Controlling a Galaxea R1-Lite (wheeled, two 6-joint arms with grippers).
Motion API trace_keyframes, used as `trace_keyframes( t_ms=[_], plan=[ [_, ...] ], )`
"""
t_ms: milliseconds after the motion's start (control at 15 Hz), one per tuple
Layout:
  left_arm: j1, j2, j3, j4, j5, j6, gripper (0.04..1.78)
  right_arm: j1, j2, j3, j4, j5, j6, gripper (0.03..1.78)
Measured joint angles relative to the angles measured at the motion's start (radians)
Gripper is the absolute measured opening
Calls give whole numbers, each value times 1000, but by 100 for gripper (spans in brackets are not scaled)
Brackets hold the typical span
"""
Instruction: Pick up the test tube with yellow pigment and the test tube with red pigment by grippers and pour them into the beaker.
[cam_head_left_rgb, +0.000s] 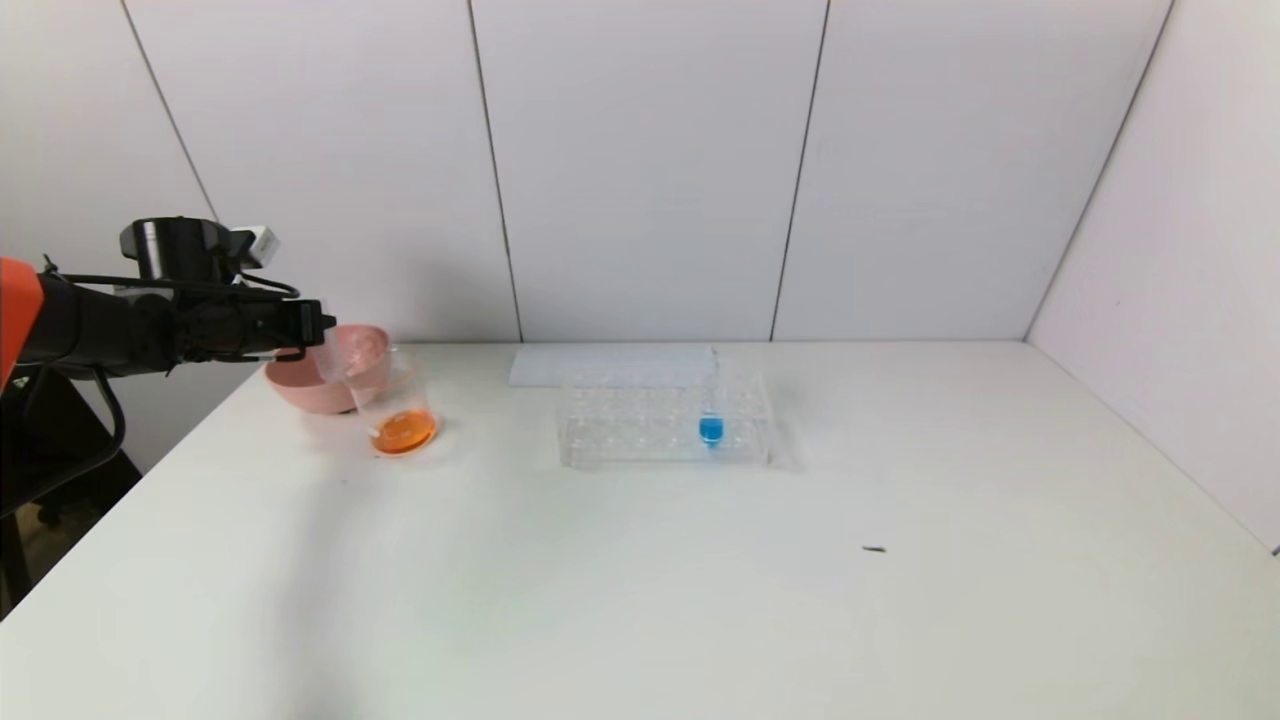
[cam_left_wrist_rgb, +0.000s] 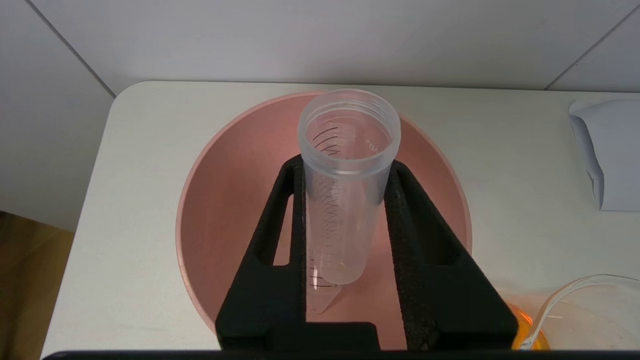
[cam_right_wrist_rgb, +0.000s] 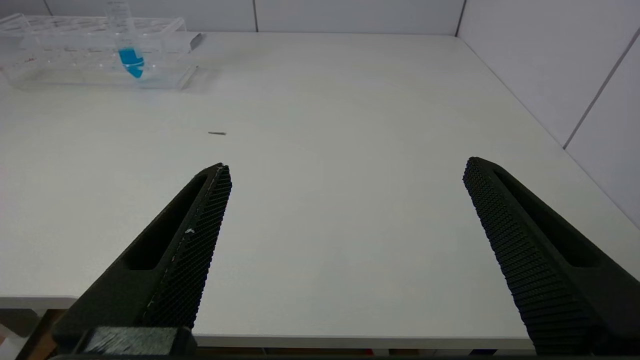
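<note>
My left gripper (cam_head_left_rgb: 322, 335) (cam_left_wrist_rgb: 346, 165) is shut on an empty clear test tube (cam_left_wrist_rgb: 345, 200) (cam_head_left_rgb: 335, 365), mouth pointing away from the wrist, over the pink bowl (cam_left_wrist_rgb: 235, 200) (cam_head_left_rgb: 300, 390). Only a faint yellowish drop shows at its bottom. Under it, the conical tip of a second clear tube (cam_left_wrist_rgb: 320, 300) lies in the bowl. The beaker (cam_head_left_rgb: 400, 405) (cam_left_wrist_rgb: 575, 310) stands right beside the bowl and holds orange liquid (cam_head_left_rgb: 403, 432). No tube shows yellow or red pigment. My right gripper (cam_right_wrist_rgb: 346, 165) hangs open and empty over the table's near edge.
A clear tube rack (cam_head_left_rgb: 640, 425) (cam_right_wrist_rgb: 75, 55) stands mid-table at the back with a blue-liquid tube (cam_head_left_rgb: 711, 425) (cam_right_wrist_rgb: 131, 55) upright in it. A white sheet (cam_head_left_rgb: 600, 365) (cam_left_wrist_rgb: 607, 150) lies behind the rack. A small dark speck (cam_head_left_rgb: 874, 549) lies on the table at the right.
</note>
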Motion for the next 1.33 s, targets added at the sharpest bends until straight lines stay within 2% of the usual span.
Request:
trace_keyframes(
  t_ms=[133, 400, 600, 733, 1333],
  plan=[
    [0, 0, -2, 0, 1, 0, 72, 0, 0, 0, 0, 0, 0, 170],
    [0, 0, -2, 0, 0, 0, 136, 0, 0, 0, 0, 0, 0, 170],
    [0, 0, 0, 0, 1, 1, 167, 0, 0, 0, 0, 0, 0, 170],
    [-1, -5, 3, 0, 1, 1, 177, 0, 0, 0, 0, 0, 0, 170],
    [-3, -124, 73, 10, 1, 9, 176, 0, 0, 0, 0, 0, 0, 170]
  ],
)
